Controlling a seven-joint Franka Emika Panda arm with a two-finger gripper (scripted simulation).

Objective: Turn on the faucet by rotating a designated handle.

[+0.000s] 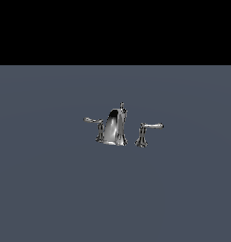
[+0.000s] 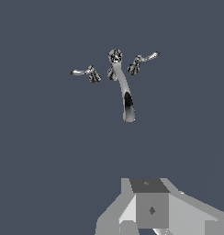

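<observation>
The faucet is a small chrome set standing on the grey floor, with a flared spout body and a thin knob rod on top. The designated handle is the thin lever pointing to the exterior view's left, its base visible beside the spout body. The other lever points right on a flared pedestal. The wrist view shows the faucet from above with a lever on each side; I cannot tell which is which. My gripper shows only as grey blocks, far from the faucet. It is absent from the exterior view.
A plain grey floor surrounds the faucet on all sides. A black band fills the upper part of the exterior view. No other objects show.
</observation>
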